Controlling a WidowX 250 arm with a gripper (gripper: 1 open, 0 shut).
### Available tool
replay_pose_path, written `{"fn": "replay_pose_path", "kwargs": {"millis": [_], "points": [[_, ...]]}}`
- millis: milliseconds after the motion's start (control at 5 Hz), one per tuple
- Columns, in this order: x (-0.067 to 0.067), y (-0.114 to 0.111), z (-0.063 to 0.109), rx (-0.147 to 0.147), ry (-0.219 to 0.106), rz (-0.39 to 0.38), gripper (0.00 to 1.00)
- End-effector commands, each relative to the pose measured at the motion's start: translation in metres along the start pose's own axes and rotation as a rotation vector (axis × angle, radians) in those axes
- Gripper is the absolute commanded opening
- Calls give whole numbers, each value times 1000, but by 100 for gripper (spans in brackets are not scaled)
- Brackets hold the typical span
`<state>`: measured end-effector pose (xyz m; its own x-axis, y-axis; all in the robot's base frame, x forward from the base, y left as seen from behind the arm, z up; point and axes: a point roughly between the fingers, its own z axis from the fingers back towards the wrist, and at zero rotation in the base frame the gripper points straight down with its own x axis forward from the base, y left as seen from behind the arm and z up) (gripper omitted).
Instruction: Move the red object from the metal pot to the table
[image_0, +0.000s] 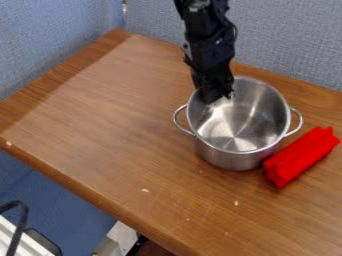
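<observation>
The red object (299, 158), a bright red long block, lies flat on the table (94, 110) just right of the metal pot (249, 150), touching or nearly touching its wall. The shiny pot is tipped toward the camera and I see nothing inside it. My gripper (211, 96) points down at the pot's far-left rim, with its dark fingers pinched together on the rim's edge. One wire handle sticks out at the pot's left side and another at its right.
The table's rounded front edge runs diagonally from left to bottom centre, with a drop to the floor beyond it. A blue wall (54, 30) stands behind the table. Dark cables (20, 235) lie at the bottom left.
</observation>
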<state>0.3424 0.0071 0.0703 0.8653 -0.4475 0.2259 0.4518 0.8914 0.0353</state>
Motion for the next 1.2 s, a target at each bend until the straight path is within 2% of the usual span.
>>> {"fn": "replay_pose_path", "kwargs": {"millis": [0, 200, 400, 600, 800, 1000], "points": [[6, 14, 36, 39, -94, 60, 0], [-4, 29, 40, 30, -88, 128, 0], [3, 23, 36, 26, -99, 138, 0], [9, 11, 30, 4, -97, 98, 0], [12, 1, 30, -8, -111, 75, 0], [13, -1, 26, 1, -111, 66, 0]]}}
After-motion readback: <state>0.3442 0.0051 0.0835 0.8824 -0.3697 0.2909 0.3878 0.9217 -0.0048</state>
